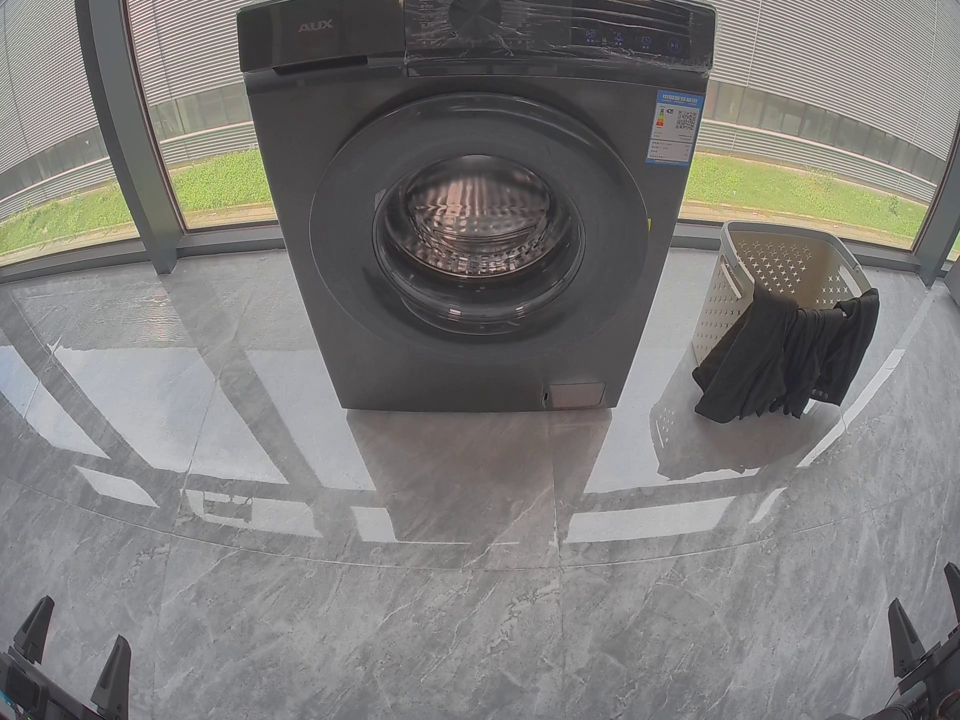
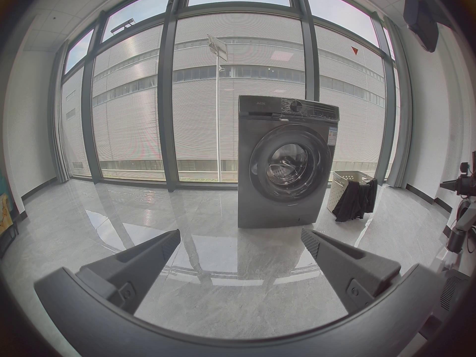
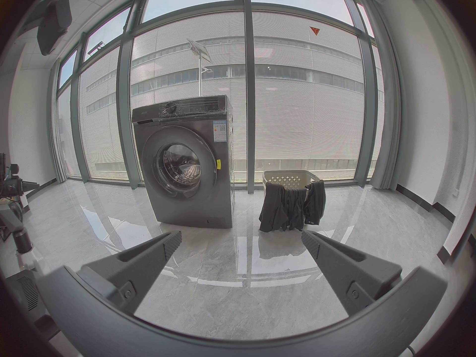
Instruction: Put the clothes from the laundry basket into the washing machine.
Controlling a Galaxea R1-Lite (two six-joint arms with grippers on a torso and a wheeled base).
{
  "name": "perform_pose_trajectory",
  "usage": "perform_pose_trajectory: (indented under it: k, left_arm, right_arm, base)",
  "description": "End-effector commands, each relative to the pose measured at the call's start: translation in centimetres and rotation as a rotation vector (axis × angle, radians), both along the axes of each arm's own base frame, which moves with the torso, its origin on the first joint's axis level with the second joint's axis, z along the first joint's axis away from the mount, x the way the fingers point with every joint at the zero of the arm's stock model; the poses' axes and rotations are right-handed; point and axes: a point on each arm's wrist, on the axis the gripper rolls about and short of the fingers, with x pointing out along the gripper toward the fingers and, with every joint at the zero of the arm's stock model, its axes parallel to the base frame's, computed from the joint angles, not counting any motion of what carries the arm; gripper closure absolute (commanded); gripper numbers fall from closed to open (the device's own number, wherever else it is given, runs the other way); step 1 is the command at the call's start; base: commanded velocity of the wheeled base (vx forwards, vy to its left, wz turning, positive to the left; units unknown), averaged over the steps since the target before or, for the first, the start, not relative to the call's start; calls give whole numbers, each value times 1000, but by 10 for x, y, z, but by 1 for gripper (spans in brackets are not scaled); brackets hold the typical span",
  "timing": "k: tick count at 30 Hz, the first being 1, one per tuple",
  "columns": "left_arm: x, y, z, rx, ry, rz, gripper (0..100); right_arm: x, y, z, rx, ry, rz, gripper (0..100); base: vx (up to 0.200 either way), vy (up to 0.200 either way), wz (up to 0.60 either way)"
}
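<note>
A grey front-loading washing machine (image 1: 478, 192) stands on the floor ahead with its round door closed; it also appears as the washing machine (image 2: 286, 159) and the washing machine (image 3: 186, 162). To its right sits a white laundry basket (image 1: 790, 262) with dark clothes (image 1: 785, 357) draped over its front rim, seen too as clothes (image 2: 354, 200) and clothes (image 3: 292, 207). My left gripper (image 1: 75, 647) is low at the near left, open and empty, also seen as the left gripper (image 2: 240, 244). My right gripper (image 1: 930, 612) is low at the near right, open and empty, likewise the right gripper (image 3: 241, 244).
Glossy grey tiled floor (image 1: 480, 552) stretches between me and the machine. Tall windows with dark frames (image 1: 125, 112) run behind the machine and basket. My own other arm and body show at the side of each wrist view.
</note>
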Motion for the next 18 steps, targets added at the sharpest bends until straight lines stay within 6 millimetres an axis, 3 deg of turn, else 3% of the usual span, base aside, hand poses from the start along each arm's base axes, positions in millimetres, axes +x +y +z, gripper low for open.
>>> perform_pose_trajectory:
  k: [1, 8, 18]
  left_arm:
    - [0, 0, -5, -1, 2, 1, 0]
    - [0, 0, -5, 5, -1, -1, 0]
    - [0, 0, -5, 8, -1, -3, 0]
  right_arm:
    - [1, 0, -5, 0, 8, 0, 0]
    - [1, 0, -5, 0, 8, 0, 0]
    - [1, 0, -5, 0, 8, 0, 0]
  base:
    - [200, 0, 0]
    - [200, 0, 0]
    - [0, 0, 0]
